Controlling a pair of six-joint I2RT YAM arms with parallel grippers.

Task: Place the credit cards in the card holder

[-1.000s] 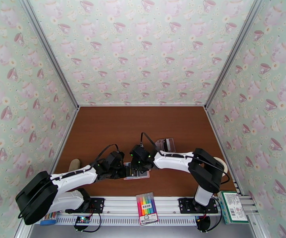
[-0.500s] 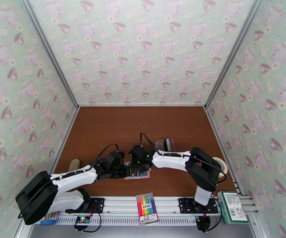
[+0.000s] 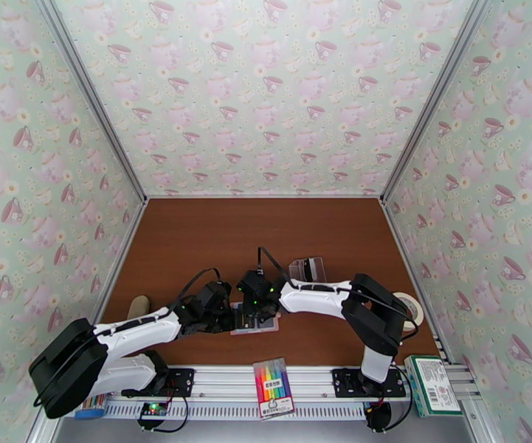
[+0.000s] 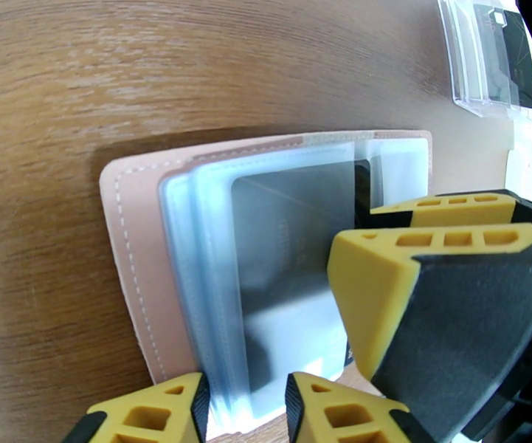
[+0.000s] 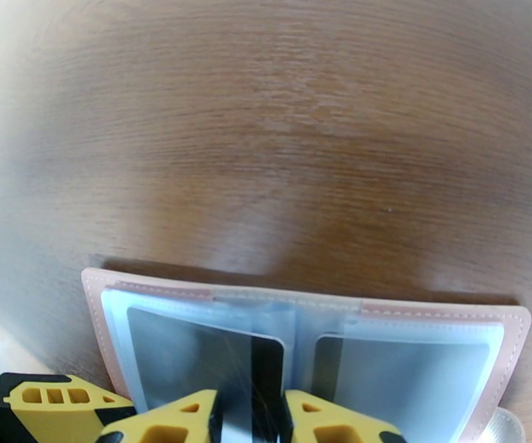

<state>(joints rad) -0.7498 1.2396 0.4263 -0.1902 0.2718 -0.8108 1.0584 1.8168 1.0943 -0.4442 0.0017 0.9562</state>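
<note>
Wallet lies open and flat on the table, right under both sets of jaws. The left gripper is open over the wallet's near edge. The clear sleeves run straight into the gap between its two fingers, and the pink cover spreads out ahead of them.

Over to the right gripper: it's open over a dark card. The card's tail sits between the jaws, and its front end reaches forward onto the wallet's left half, just beside the fold. I can't tell whether it's under the plastic or on top of it.

From the left wrist, the right fingers sit just off to the side of the left jaws, over the sleeve mouth. Beyond them, well clear of both grippers, is the box with other cards inside.

Against a second ago, the right arm has slid a little toward the left gripper, its elbow pulling in with it. The wallet hasn't shifted, and the left arm is where it was.
</note>
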